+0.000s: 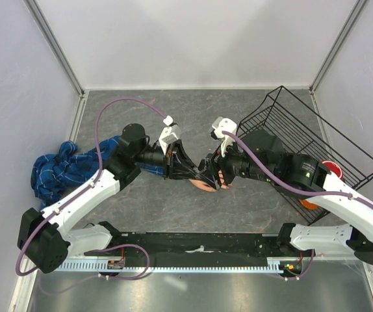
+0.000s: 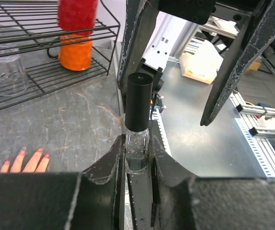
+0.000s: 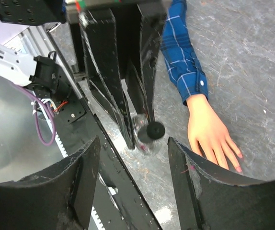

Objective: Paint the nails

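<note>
My left gripper (image 2: 137, 144) is shut on the glass body of a small nail polish bottle (image 2: 138, 108), held upright with its black cap on. My right gripper (image 3: 133, 140) stands open just above the bottle, and the cap (image 3: 155, 130) lies between its fingers, untouched. The pale mannequin hand (image 3: 209, 134) lies flat on the table well below the bottle, at the end of a blue plaid sleeve (image 3: 183, 57). Its nails (image 3: 238, 167) show pink at the fingertips. From above, both grippers meet over the hand (image 1: 205, 186) and hide most of it.
A black wire rack (image 1: 316, 140) stands at the right and holds a red object, an orange mug (image 2: 76, 43) and a clear glass (image 2: 3, 72). The crumpled rest of the plaid shirt (image 1: 53, 168) lies at the left. A black rail (image 1: 199, 242) runs along the near edge.
</note>
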Tool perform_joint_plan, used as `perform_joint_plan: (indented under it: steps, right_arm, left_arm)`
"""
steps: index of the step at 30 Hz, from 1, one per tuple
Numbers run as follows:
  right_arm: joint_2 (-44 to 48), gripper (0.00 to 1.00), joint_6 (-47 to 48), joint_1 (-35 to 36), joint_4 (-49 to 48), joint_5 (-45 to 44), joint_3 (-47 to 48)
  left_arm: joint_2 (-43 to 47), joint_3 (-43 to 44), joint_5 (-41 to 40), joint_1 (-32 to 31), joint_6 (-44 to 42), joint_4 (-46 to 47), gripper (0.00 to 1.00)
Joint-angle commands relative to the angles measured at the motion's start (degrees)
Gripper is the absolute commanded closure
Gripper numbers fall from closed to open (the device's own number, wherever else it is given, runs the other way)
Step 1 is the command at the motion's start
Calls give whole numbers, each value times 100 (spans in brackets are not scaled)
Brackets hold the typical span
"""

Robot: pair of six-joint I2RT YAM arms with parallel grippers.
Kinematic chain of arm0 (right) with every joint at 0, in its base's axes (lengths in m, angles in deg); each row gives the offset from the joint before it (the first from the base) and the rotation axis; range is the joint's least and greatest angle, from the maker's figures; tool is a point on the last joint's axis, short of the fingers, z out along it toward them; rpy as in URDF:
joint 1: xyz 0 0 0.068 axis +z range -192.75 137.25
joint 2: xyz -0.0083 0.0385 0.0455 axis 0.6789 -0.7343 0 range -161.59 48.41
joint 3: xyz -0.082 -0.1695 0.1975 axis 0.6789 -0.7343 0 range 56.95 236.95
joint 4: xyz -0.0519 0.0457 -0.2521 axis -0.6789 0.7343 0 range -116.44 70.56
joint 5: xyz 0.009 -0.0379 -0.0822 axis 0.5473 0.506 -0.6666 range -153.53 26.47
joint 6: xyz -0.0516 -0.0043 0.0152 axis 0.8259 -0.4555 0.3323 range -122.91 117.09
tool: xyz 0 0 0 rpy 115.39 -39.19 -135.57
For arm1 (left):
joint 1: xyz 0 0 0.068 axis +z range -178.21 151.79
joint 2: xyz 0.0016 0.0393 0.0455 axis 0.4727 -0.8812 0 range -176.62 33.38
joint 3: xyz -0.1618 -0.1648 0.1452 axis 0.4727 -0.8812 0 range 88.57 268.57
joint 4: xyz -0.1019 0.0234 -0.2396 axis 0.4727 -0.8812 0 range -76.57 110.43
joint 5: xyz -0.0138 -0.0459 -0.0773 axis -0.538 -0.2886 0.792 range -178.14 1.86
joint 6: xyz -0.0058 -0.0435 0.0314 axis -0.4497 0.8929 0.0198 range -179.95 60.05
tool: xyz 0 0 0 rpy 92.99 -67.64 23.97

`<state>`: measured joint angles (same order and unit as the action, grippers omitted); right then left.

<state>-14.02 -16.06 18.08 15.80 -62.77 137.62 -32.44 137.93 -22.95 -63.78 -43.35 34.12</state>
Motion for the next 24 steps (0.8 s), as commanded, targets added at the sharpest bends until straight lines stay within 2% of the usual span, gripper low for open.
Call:
perform_joint_plan:
  steps: [1,8,11,14,16,19,20,23,24]
  right_arm:
    - [-207,37,365,-54,118,363,406]
    - [-542,48,796,-221,451,1137,872]
    - [-568,61,919,-318,548,1357,881]
    - [-568,70,1033,-380,636,1568,837]
    - [-551,72,1060,-415,663,1647,785]
    - [-533,85,1095,-441,654,1726,706]
    - [-550,99,1095,-450,637,1752,688]
    - [-559,100,990,-459,549,1622,591]
    - [-542,100,668,-459,322,1473,539]
  left_arm:
    - [-36,205,494,-72,300,406,98]
    - [-71,214,565,-125,318,406,98]
    - [-36,214,574,-125,318,406,98]
    - [-18,214,565,-125,309,397,98]
    - [-18,223,574,-125,317,397,98]
    - [-18,223,556,-125,309,397,98]
    - [-10,223,548,-125,309,397,98]
    - [78,231,250,-125,151,144,98]
    - [131,240,57,-125,-93,12,98]
